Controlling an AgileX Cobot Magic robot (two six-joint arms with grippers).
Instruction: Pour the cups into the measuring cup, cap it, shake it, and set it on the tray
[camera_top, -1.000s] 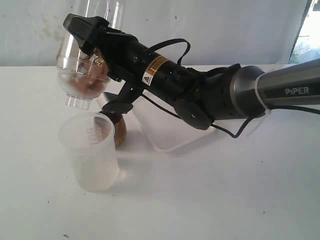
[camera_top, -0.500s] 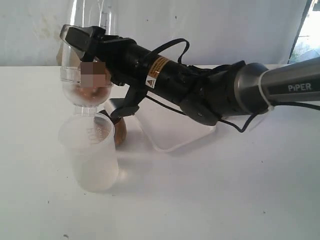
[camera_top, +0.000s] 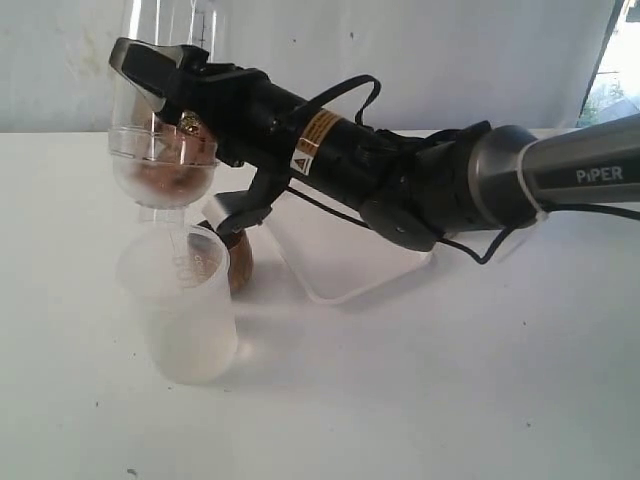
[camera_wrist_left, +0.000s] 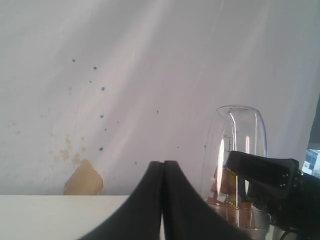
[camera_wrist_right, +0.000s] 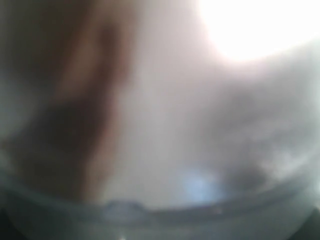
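measuring cup shifted left, fingers gripping it

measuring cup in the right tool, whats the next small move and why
Probably keep shaking it above the frosted beaker. The right tool grips the capped measuring cup in the air, brown contents inside, above the frosted beaker, not on the tray. Whether the shaking is finished, I cannot tell.

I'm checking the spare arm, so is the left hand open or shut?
Shut. The left hand has its black fingers pressed together, no gap, nothing between them.
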